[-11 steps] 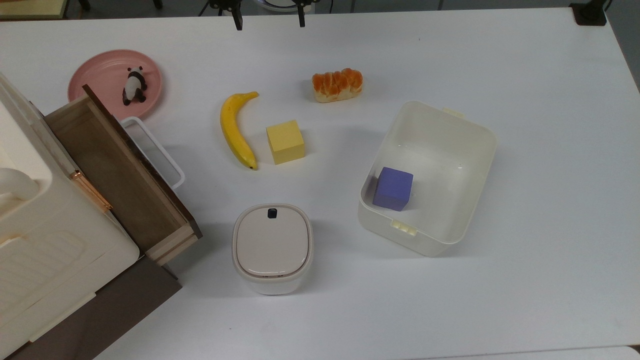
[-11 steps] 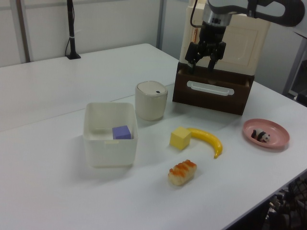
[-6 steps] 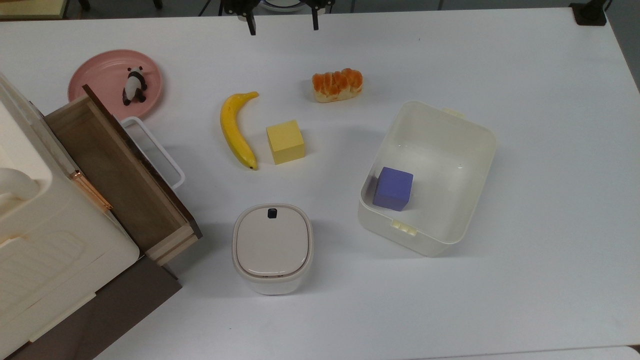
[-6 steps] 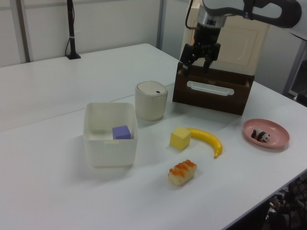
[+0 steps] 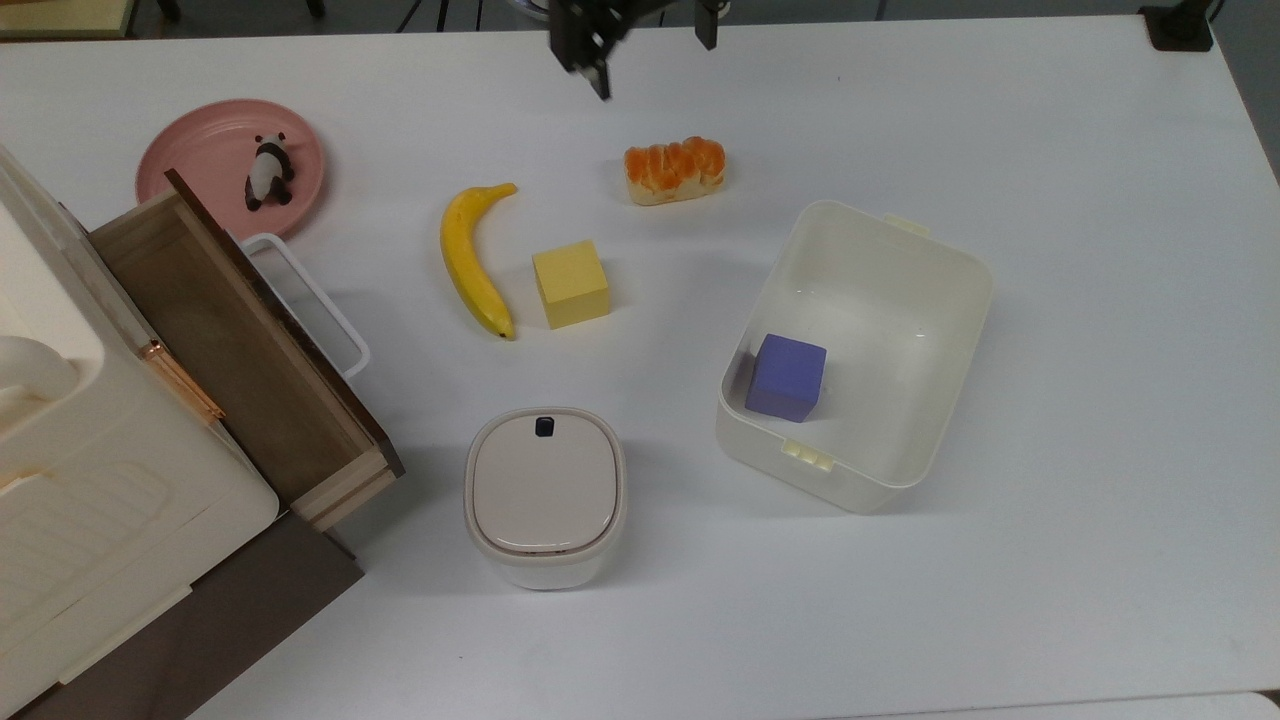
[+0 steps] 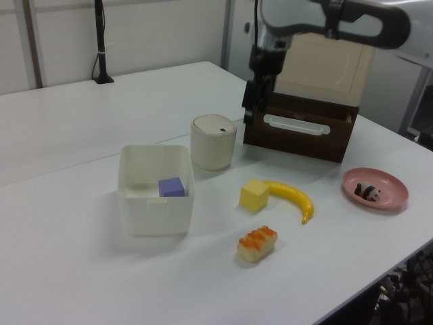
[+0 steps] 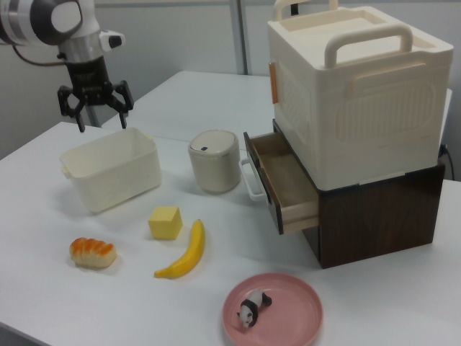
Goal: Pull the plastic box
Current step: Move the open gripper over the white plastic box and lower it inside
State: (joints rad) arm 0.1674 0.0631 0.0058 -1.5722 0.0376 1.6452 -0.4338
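Cream-white plastic is being shown as the plastic box, a deep rounded tub sitting in the right half of the top view and at the left of centre in the left view, with a purple cube resting inside against its lower-left wall. Pale clip tabs are being seen on its two short sides. The tool is being held above the worktop, its fingers spread apart and empty; in the right view it is hanging at the upper left, above the box's far rim and not touching it.

Several risks are being judged from here. A finger set down on the rim rather than inside the wall could slip off the smooth plastic, or tip the box instead of sliding it. The loose cube could shift and knock about as the box is being drawn along. A pull towards the top view's left would be bringing the box near the bread roll, the yellow block and the lidded bin.

Open worktop is being left to the right of and below the box in the top view, well short of the edges.
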